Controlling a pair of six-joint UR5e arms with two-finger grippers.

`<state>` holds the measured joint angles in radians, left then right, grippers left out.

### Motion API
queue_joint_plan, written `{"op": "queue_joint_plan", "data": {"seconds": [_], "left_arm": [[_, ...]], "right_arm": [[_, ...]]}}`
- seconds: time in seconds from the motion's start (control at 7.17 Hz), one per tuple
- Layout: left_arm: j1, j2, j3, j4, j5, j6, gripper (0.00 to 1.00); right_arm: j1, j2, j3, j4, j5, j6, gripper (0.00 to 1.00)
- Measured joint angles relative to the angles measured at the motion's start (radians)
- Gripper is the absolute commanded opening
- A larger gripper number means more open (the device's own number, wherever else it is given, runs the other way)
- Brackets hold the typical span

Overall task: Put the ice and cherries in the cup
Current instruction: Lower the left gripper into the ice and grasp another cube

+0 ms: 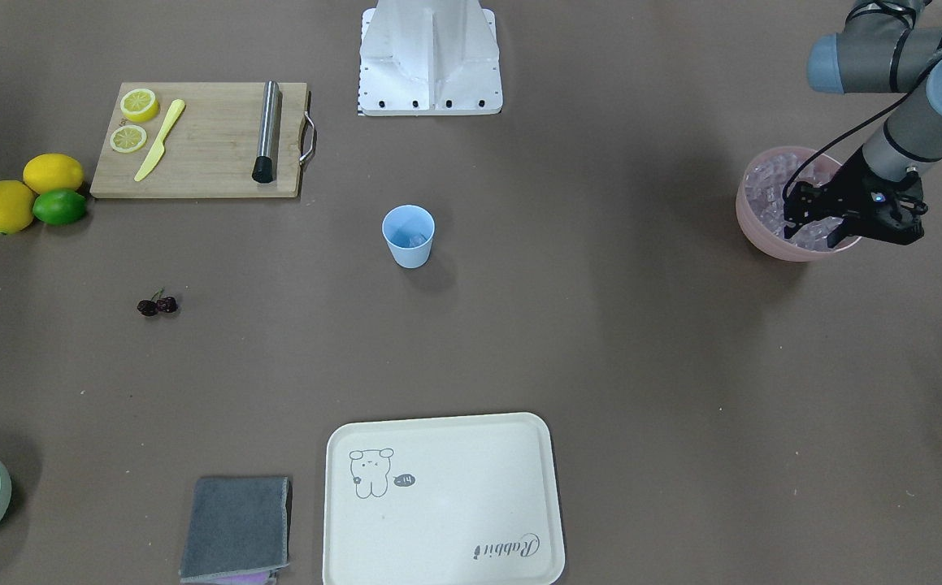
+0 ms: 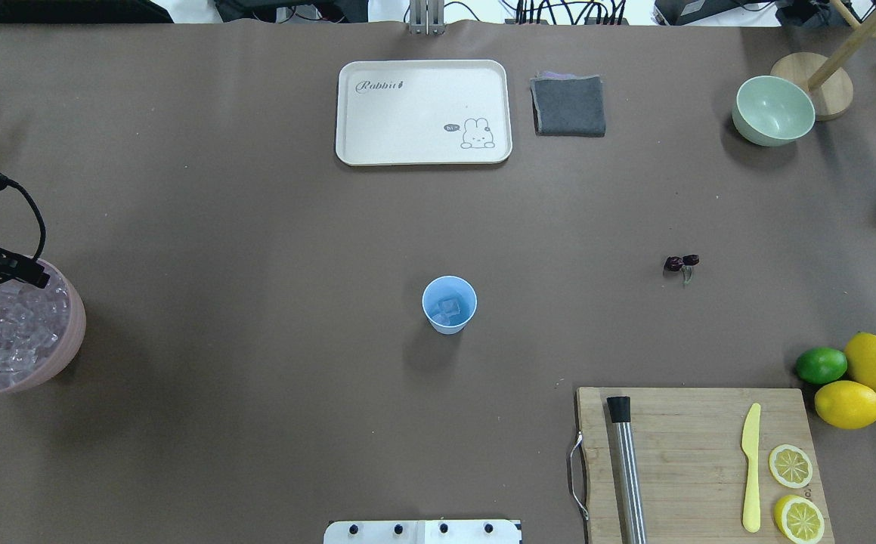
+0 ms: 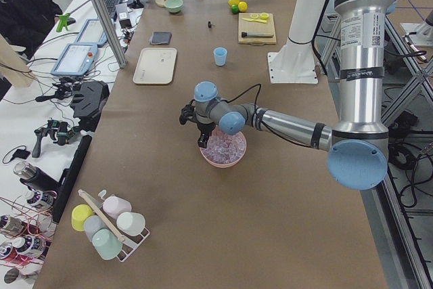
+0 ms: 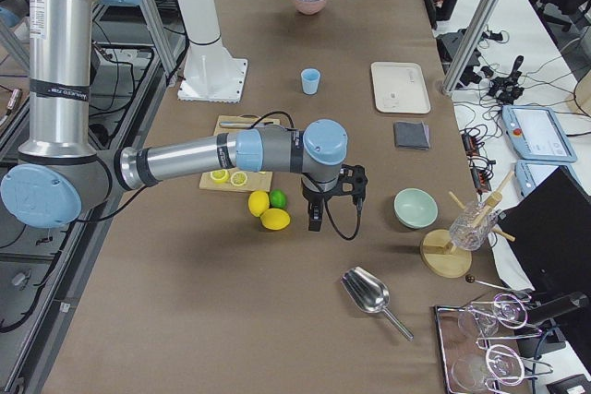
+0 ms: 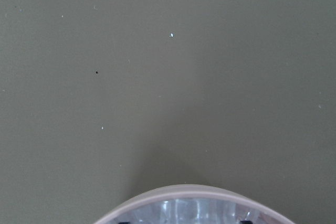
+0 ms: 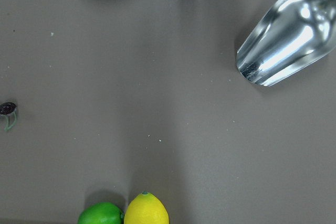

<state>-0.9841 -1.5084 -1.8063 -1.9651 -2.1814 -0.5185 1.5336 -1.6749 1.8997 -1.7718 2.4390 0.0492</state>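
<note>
Ice (image 1: 767, 188) in the pink bowl (image 1: 753, 230) lies beneath the spread left jaws; right jaws are wide open.

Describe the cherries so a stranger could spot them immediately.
Start at the wooden cutting board on the robot's right. On the bare table between it and the pale green bowl lie the cherries: two tiny, near-black, stem-joined fruits, far smaller than the lemons and lime.

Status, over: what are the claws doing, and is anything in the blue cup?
Left gripper open, down in pink ice bowl. Right gripper hovers by lemons, wide open. Cup holds ice; cherries on table, unobstructed.
</note>
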Motion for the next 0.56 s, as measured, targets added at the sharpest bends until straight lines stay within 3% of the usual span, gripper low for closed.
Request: {"op": "queue_joint_plan", "data": {"seconds": [0.28,0.56], "left_arm": [[-0.002,0.005,-0.002,0.0,0.0,0.0,0.38],[-0.002,0.009,-0.005,-0.001,0.0,0.0,0.16]], "right_arm": [[0.0,-0.004,0.007,0.0,0.0,0.0,1.0],[0.002,-0.019,0.023,0.0,0.0,0.001,1.0]]}}
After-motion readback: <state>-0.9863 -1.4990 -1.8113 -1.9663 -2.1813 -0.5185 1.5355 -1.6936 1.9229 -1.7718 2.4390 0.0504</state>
